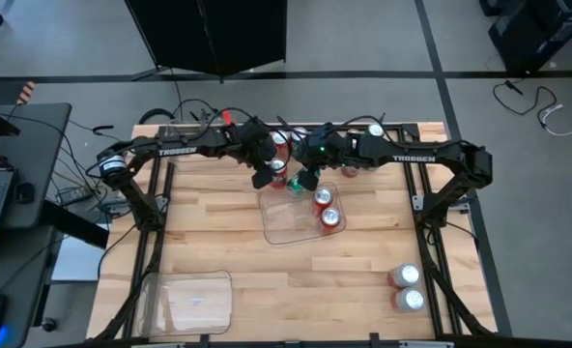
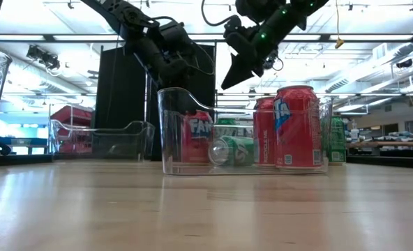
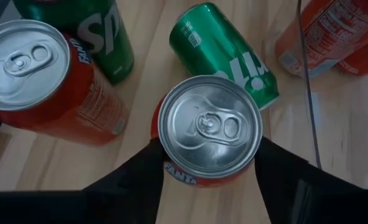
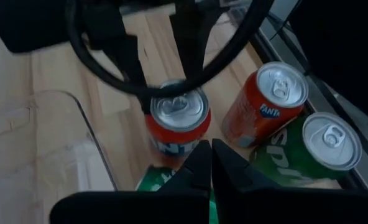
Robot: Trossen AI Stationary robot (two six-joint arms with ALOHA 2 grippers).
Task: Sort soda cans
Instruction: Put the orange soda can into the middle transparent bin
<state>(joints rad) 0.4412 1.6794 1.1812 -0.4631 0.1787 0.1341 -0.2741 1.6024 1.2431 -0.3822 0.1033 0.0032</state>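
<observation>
My left gripper (image 3: 209, 168) stands over an upright red Fanta can (image 3: 209, 127) near the table's far edge, with one finger on each side of it. A second red can (image 3: 41, 81) and an upright green can (image 3: 97, 31) stand close by. Another green can (image 3: 224, 53) lies on its side on the wood, just outside the clear tray (image 1: 281, 222). My right gripper (image 4: 211, 158) is shut and hovers in the air above that lying can, touching nothing. Two red cans (image 1: 327, 208) stand upright in the tray. My left gripper is still part open and does not yet hold the red Fanta can. The fingers come from above, pointing down. The can is upright and its base stands on the table (image 4: 171, 146).
A second clear tray (image 1: 189, 300) lies at the near left corner. Two cans (image 1: 407, 288) stand at the near right. More cans (image 1: 373, 130) stand along the far edge. The two grippers are close together over the cans. Bare wood (image 1: 305, 280) lies in the near middle.
</observation>
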